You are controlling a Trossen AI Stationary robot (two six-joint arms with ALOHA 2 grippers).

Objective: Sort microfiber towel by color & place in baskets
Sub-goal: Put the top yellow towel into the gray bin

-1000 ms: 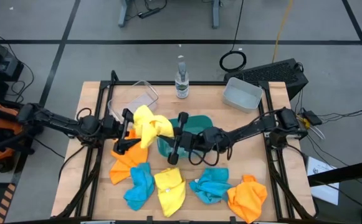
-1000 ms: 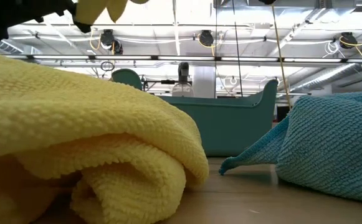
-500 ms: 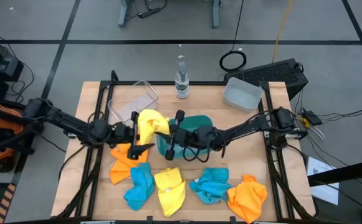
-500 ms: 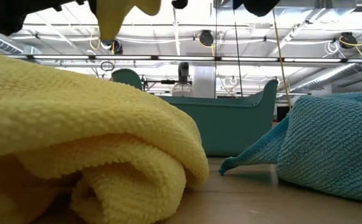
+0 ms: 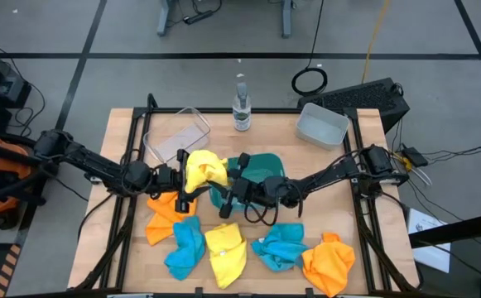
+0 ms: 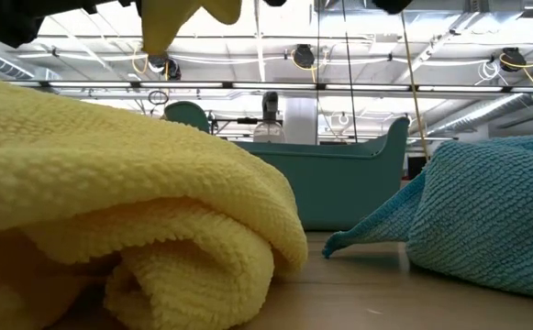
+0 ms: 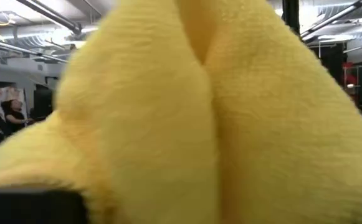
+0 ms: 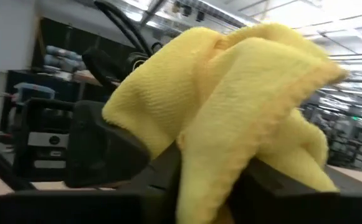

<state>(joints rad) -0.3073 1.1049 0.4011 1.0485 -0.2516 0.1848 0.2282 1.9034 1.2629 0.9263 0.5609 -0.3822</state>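
A yellow towel (image 5: 203,169) hangs bunched in the air between my two grippers, just left of the teal basket (image 5: 261,168). My left gripper (image 5: 184,179) is closing on its left side and my right gripper (image 5: 226,189) is loosening on its right side. The towel fills the left wrist view (image 7: 193,112) and drapes over my right fingers (image 8: 230,106). Its lower tip (image 6: 188,18) shows at the top of the low view. The clear basket (image 5: 177,136) stands far left, the pale grey basket (image 5: 321,126) far right. My left gripper is closing on the yellow towel's left part (image 5: 192,172), coming level from the table's left; the cloth itself hides the fingers. The towel is lifted clear of the table. My right gripper has the towel's right part (image 8: 215,168) between its loosening fingers, coming level from the table's right. Folds of the cloth lie heaped over the fingers, slack.
Along the near half of the table lie an orange towel (image 5: 168,220), a teal towel (image 5: 185,246), a yellow towel (image 5: 226,253), another teal towel (image 5: 280,246) and an orange towel (image 5: 329,261). A clear bottle (image 5: 240,106) stands at the far edge.
My left gripper has moved toward the table's right, and my right gripper slightly down. The yellow towel, spread wider between them a second ago, has gathered into a tighter bunch while staying lifted.
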